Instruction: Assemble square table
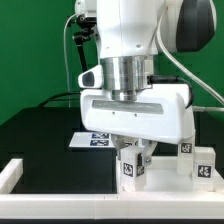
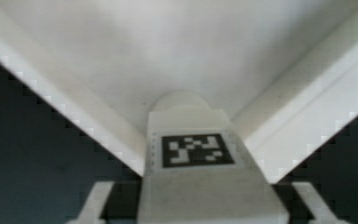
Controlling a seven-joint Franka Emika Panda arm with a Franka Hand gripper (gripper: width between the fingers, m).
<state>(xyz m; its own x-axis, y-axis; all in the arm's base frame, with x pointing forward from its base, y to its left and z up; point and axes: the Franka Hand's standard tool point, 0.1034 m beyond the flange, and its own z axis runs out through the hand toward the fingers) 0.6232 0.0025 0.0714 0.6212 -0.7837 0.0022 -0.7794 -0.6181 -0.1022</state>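
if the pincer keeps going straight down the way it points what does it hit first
The pincer points down around a tagged white leg; its fingers flank the leg. Going on, it would probably meet the white surface just below, though depth is unclear.

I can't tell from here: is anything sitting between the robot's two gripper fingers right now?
Yes. A white table leg with a black-and-white tag stands between the gripper fingers, clearest in the wrist view.
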